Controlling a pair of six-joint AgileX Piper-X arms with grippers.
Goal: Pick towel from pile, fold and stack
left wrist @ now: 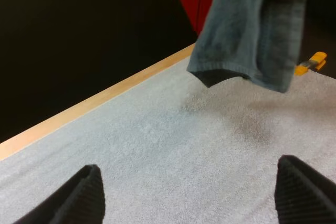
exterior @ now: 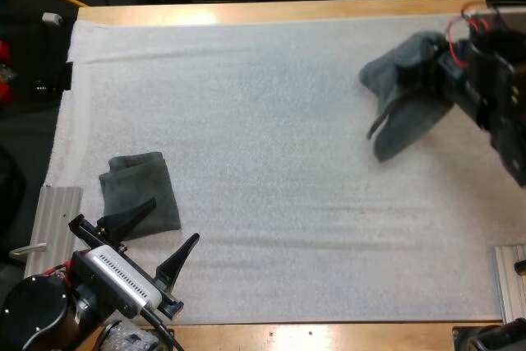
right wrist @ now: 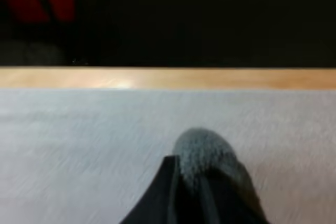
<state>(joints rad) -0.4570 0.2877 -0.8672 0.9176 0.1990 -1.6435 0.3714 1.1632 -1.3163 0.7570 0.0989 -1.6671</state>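
jaws spread on left gripper (exterior: 174,219), lower left, just beside folded towel (exterior: 141,195). right gripper (exterior: 442,70), upper right, pinches crumpled towel (exterior: 403,113) hanging above white mat (exterior: 271,121).

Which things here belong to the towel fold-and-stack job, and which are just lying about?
Job: hanging towel, pinched in the right gripper above the white mat; folded towel lying on the mat; left gripper, open, by the folded towel.

Lying about: metal rail off the mat's left edge; second metal rail at the right edge.
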